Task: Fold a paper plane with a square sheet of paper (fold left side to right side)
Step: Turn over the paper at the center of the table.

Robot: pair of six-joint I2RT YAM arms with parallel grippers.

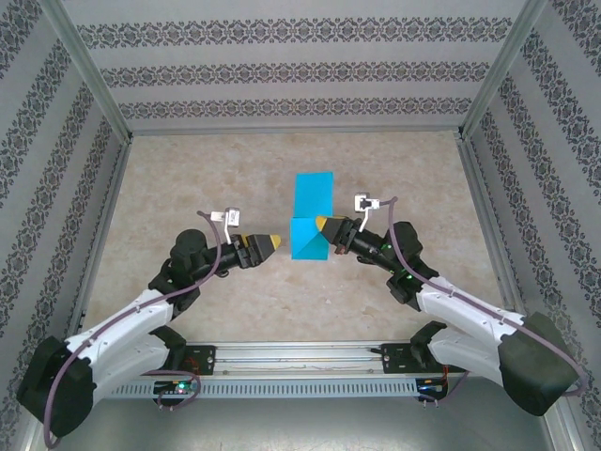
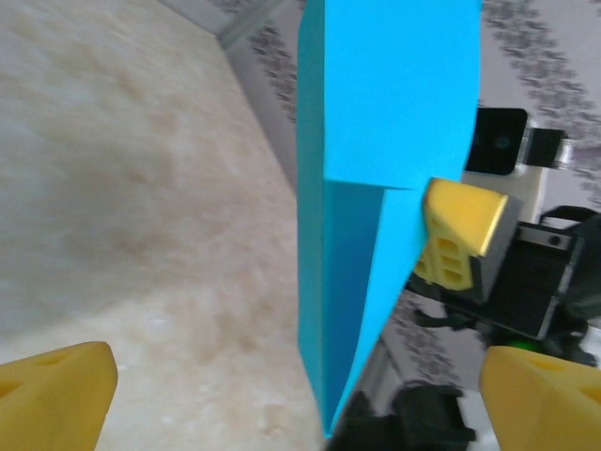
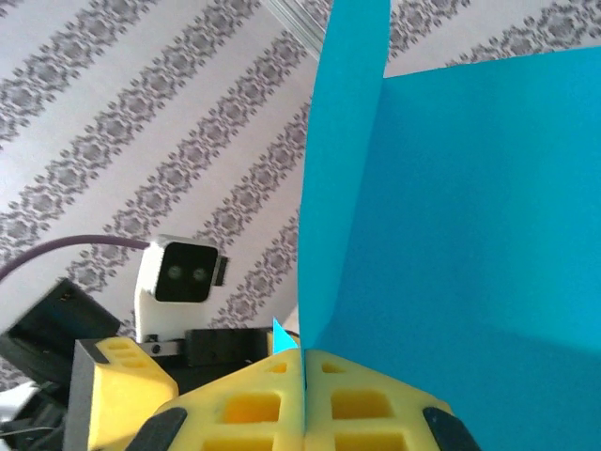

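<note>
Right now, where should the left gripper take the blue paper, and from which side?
Probably the lower left side of the square sheet of paper, from the left. The right gripper pinches its right side, the sheet stands upright, and the open left gripper faces the left side.

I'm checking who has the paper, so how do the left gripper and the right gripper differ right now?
The left gripper is open, fingers wide apart; the right gripper is shut. The right gripper pinches the blue sheet by its edge; the left gripper holds nothing, just clear of the sheet. Both have yellow fingers aimed at the sheet.
</note>
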